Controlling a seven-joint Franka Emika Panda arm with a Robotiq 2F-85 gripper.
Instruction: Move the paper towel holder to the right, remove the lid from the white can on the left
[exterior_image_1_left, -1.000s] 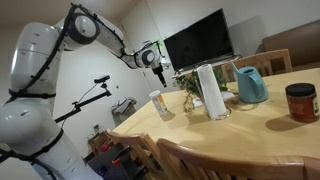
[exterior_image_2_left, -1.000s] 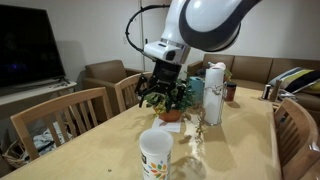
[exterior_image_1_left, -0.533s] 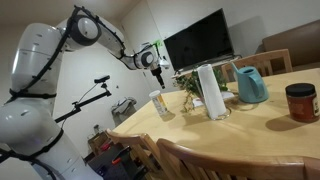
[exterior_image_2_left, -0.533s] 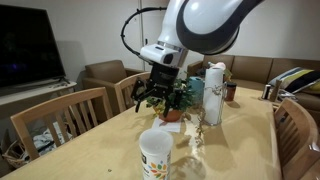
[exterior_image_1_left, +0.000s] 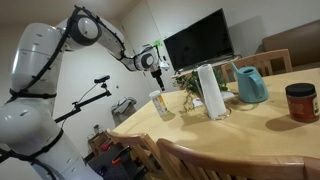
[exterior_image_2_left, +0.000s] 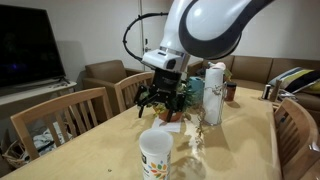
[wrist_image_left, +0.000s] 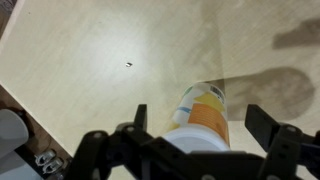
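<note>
Nearest on desk (exterior_image_2_left: 80, 150): white can (exterior_image_2_left: 155, 158), upright, lid (exterior_image_2_left: 155, 137) apparently on, not yet removed. Just behind and above: hand (exterior_image_2_left: 160, 103), fingers wide apart, empty, lined up over can in wrist view. Farther back: paper towel holder (exterior_image_2_left: 214, 93), upright. Roll move probably done, unconfirmable; lid removal left.

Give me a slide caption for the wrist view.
Open gripper poised over the white can on the wooden table.
</note>
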